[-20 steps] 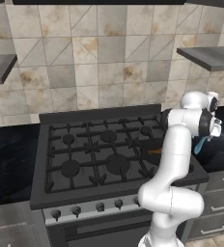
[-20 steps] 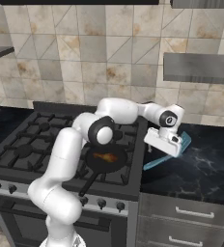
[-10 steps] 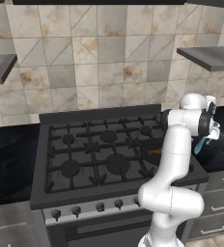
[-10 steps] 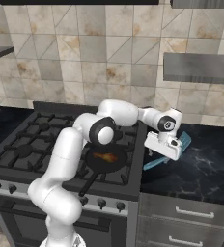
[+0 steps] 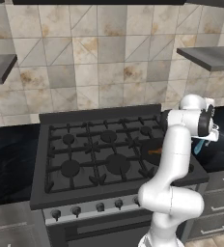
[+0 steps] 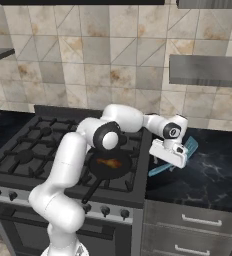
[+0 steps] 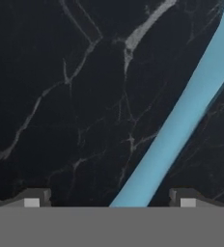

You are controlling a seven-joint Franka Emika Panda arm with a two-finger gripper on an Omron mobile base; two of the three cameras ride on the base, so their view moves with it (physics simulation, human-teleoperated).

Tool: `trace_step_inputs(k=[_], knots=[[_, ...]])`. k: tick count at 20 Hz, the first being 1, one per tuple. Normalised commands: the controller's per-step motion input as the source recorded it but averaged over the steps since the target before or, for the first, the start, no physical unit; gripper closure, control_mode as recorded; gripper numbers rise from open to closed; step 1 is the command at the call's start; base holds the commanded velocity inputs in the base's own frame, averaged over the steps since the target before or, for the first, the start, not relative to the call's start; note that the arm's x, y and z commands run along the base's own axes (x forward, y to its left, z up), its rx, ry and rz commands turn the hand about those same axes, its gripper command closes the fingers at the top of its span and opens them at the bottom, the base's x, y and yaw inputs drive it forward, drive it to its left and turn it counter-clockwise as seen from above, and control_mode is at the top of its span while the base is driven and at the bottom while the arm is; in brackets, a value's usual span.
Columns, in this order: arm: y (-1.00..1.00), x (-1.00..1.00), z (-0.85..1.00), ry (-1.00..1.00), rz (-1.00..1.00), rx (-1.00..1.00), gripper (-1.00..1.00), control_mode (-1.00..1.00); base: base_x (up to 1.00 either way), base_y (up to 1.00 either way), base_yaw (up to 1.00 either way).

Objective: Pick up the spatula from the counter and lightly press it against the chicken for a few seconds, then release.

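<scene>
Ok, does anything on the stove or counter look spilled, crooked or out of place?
Nothing stands out. The blue spatula lies flat on the dark counter beside the stove, the pan holding the chicken sits on a front burner, and the open tool hangs over the spatula's handle.

From the left base view we look forward and down over the stove (image 5: 99, 154) toward the tiled wall (image 5: 109, 62), the arm (image 5: 174, 159) at lower right. Our right base view shares that stove and arm from the other side and takes in more black counter (image 6: 213, 175). Our hand view looks down on that counter from very near, the spatula (image 7: 181, 116) crossing it.
</scene>
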Motion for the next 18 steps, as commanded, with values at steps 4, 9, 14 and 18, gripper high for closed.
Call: trace_step_inputs(k=[4,9,14,18], knots=[[0.00,0.03,-0.26,0.00,0.00,-0.03,1.00,-1.00,0.00,0.00,0.00],[0.00,0.02,-0.22,0.00,0.00,-0.04,1.00,-1.00,0.00,0.00,0.00],[0.00,-0.09,-0.02,-0.01,0.00,0.00,1.00,-1.00,0.00,0.00,0.00],[0.07,-0.32,0.22,-0.09,0.02,0.00,1.00,-1.00,0.00,0.00,0.00]])
